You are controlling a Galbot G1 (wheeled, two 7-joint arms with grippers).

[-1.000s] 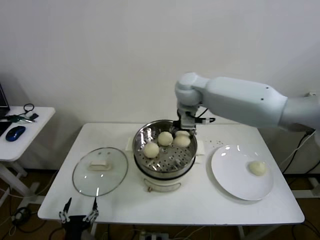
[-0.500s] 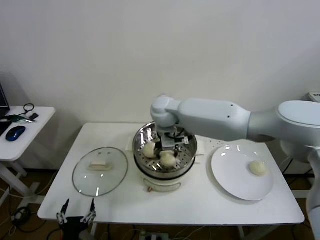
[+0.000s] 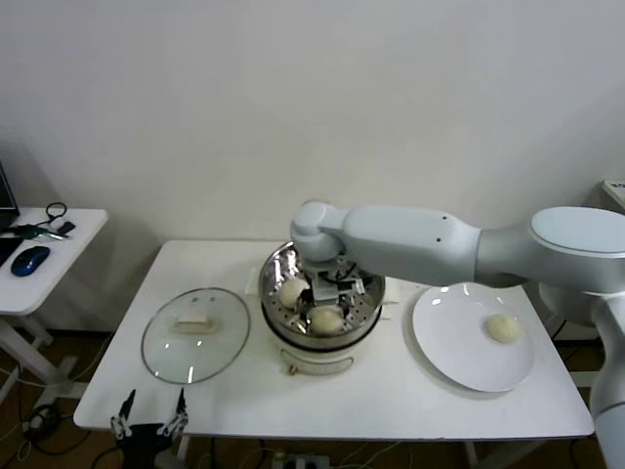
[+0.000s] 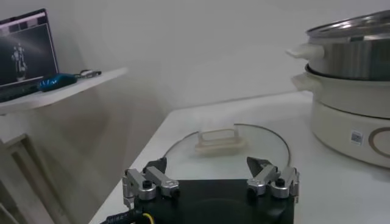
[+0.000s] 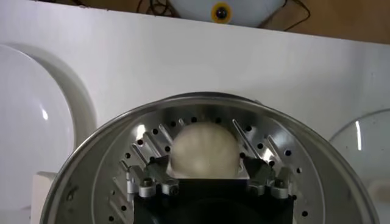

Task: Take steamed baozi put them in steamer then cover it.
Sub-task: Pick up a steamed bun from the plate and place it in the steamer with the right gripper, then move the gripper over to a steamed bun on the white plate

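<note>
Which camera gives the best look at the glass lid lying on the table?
The head view: the whole glass lid shows from above, flat beside the steamer. The left wrist view sees it edge-on, low, beyond the open left gripper. The right wrist view catches only a sliver at the picture's edge.

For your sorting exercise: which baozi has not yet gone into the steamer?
The baozi on the white plate: this baozi lies alone, outside the steamer.
</note>
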